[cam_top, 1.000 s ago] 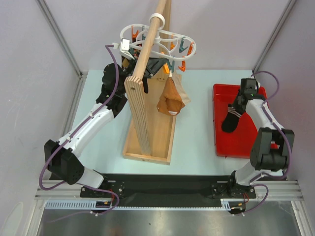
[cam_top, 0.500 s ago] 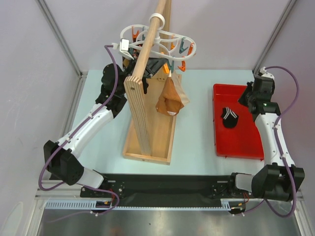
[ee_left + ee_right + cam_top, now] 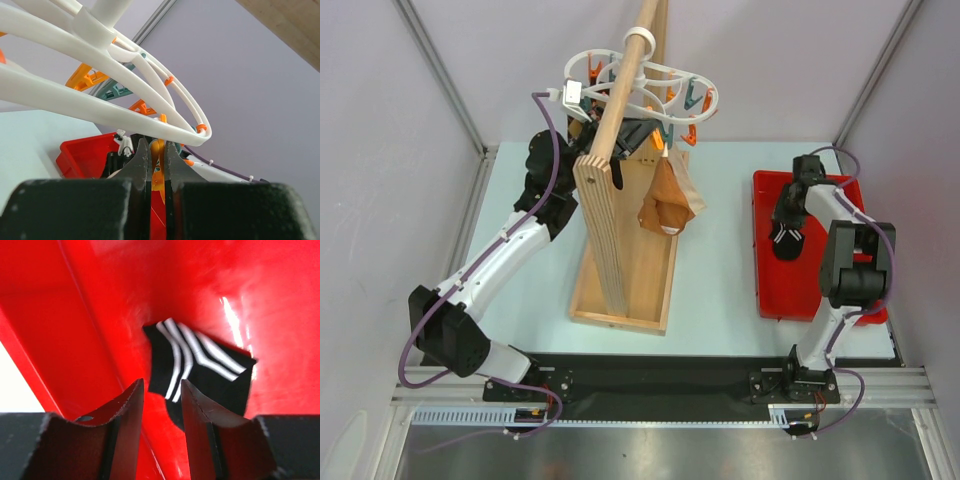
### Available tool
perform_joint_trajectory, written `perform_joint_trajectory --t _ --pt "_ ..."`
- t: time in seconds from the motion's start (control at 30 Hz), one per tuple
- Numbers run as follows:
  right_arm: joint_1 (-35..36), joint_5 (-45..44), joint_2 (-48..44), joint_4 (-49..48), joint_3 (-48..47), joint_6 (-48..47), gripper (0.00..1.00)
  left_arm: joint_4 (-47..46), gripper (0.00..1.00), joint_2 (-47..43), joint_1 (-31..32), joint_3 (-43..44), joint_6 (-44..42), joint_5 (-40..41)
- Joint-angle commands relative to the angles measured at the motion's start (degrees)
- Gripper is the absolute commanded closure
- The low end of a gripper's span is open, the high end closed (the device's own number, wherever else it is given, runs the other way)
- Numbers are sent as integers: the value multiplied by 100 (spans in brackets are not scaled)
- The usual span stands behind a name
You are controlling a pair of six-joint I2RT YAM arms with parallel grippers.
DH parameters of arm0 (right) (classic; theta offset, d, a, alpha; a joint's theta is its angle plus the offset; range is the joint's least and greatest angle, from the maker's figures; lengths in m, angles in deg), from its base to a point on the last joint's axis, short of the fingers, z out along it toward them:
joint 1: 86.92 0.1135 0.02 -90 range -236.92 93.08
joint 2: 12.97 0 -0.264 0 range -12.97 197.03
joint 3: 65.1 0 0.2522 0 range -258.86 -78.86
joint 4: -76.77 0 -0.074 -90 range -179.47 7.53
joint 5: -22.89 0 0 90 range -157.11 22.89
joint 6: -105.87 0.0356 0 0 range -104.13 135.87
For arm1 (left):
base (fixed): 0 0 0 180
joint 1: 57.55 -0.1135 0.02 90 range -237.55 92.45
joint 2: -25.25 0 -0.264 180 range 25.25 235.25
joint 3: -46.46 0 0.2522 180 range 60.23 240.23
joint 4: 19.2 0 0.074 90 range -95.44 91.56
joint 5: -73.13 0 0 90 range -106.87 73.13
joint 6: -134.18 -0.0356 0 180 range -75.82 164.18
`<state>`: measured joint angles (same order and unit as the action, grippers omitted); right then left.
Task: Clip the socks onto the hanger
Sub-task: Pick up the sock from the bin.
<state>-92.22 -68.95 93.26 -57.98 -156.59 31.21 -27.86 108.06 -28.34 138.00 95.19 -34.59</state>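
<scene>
The white oval hanger [image 3: 642, 78] hangs on the wooden pole, with orange and teal pegs under it. It also shows in the left wrist view [image 3: 125, 107]. My left gripper [image 3: 648, 135] is shut on an orange peg [image 3: 157, 150] just below the ring. The tan sock [image 3: 667, 203] hangs from a peg beside it. The black sock with white stripes [image 3: 786, 238] lies crumpled in the red tray [image 3: 820, 290]. My right gripper [image 3: 162, 390] is open just above it, the sock [image 3: 202, 372] beyond the fingertips. The argyle sock is not clearly in view.
The wooden pole stand [image 3: 620, 250] stands mid-table, its slanted pole [image 3: 620, 95] running through the hanger. Grey enclosure walls close off both sides and the back. The red tray's left wall [image 3: 60, 340] is close to my right fingers.
The striped sock, stretched out under my right gripper a second ago, now lies bunched in the tray. The right arm swung out right, then came back over the sock. The left arm is still.
</scene>
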Motion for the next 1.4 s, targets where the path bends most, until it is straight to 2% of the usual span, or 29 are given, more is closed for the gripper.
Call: perform_joint_trajectory --t 0.0,0.1,0.33,0.67,0.93,1.03,1.13,1.23,1.27,1.33,1.37 --pt "231 -508 2 60 -243 -83 59 536 100 -72 23 -105 50 -347" --pt "301 -834 55 24 -111 -65 59 536 100 -89 23 -123 33 -347" --pt "293 -923 73 -55 92 -127 59 528 100 -71 23 -157 50 -364" --pt "170 -1107 -138 -133 434 -215 53 519 100 -45 23 -158 67 -382" --pt "161 -1046 362 -72 206 -250 52 536 100 -80 23 -140 50 -391" --pt "143 -993 442 -28 197 -198 58 572 100 -80 23 -131 41 -382" --pt "108 -730 424 -99 267 -171 68 589 100 -80 23 -131 32 -373" --pt "73 -545 433 -46 267 -197 84 572 100 -72 23 -131 50 -373" --pt "56 -432 346 -98 311 -206 93 572 100 -72 23 -131 59 -373" --pt "-14 -308 179 -186 468 -171 100 580 100 -72 23 -140 50 -382" --pt "-41 -107 -83 -282 531 -136 100 589 100 -72 23 -131 41 -373"
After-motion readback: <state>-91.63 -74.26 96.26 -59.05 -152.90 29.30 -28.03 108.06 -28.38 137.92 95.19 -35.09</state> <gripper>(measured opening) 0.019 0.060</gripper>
